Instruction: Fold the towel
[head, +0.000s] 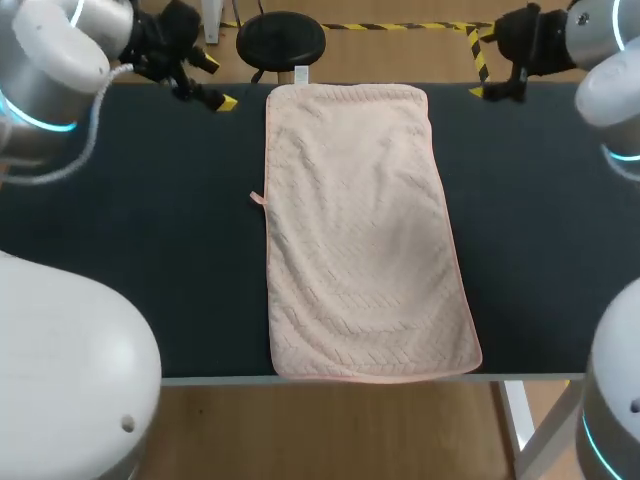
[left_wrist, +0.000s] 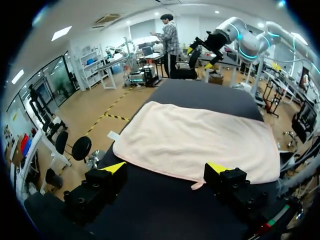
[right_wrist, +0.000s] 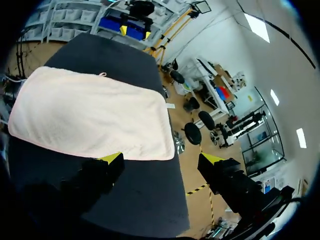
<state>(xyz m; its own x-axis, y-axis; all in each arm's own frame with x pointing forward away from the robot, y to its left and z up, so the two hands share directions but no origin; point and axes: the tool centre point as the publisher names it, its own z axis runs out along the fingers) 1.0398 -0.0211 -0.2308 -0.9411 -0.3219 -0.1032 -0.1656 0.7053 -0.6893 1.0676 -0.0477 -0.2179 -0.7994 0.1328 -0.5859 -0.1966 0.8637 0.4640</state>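
A pale pink towel (head: 360, 235) lies flat and unfolded along the middle of the dark table (head: 150, 240), reaching from the far edge to the near edge. A small loop sticks out of its left long side. My left gripper (head: 212, 82) hovers open over the far left of the table, short of the towel's far left corner. My right gripper (head: 481, 62) hangs open by the far right edge, apart from the towel. In the left wrist view the towel (left_wrist: 195, 140) spreads ahead of the open left gripper (left_wrist: 169, 167). The right wrist view shows the towel (right_wrist: 90, 115) ahead of the open right gripper (right_wrist: 161, 157).
Bare dark tabletop (head: 540, 230) flanks the towel on both sides. My other arm (left_wrist: 235, 37) shows across the table in the left wrist view.
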